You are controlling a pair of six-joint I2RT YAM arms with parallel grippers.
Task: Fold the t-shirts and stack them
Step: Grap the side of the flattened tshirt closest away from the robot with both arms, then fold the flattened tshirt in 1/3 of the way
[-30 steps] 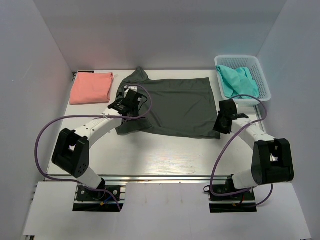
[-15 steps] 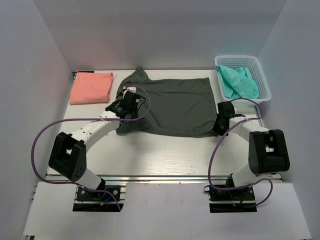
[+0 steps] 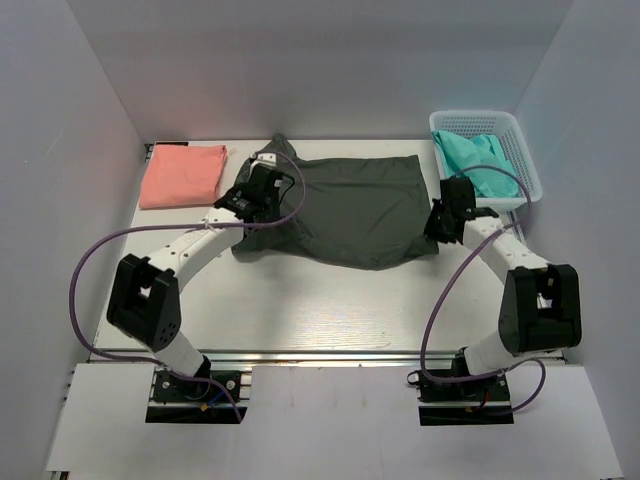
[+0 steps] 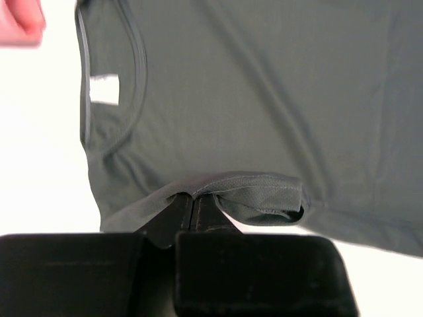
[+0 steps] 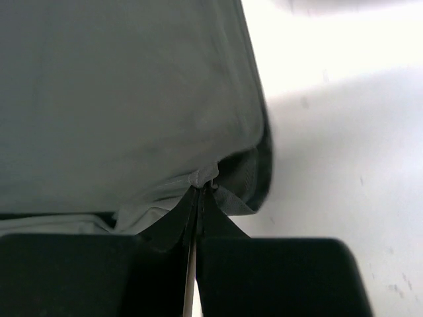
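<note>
A dark charcoal grey t-shirt [image 3: 350, 205] lies spread on the table, its near edge lifted and carried back over the rest. My left gripper [image 3: 252, 203] is shut on its near left sleeve edge [image 4: 238, 191]; the collar with a white label [image 4: 104, 89] shows beyond. My right gripper [image 3: 443, 222] is shut on the near right hem corner [image 5: 211, 175]. A folded salmon pink t-shirt [image 3: 182, 174] lies at the far left. Teal green t-shirts [image 3: 478, 163] are in the basket.
A white lattice basket [image 3: 523, 150] stands at the far right corner. White walls close in the table at the back and both sides. A corner of the pink shirt [image 4: 20, 20] shows in the left wrist view.
Both grippers have moved away from the near edge toward the back, lifting the grey shirt's near edge with them; the shirt's near edge now curves and lies farther back.
</note>
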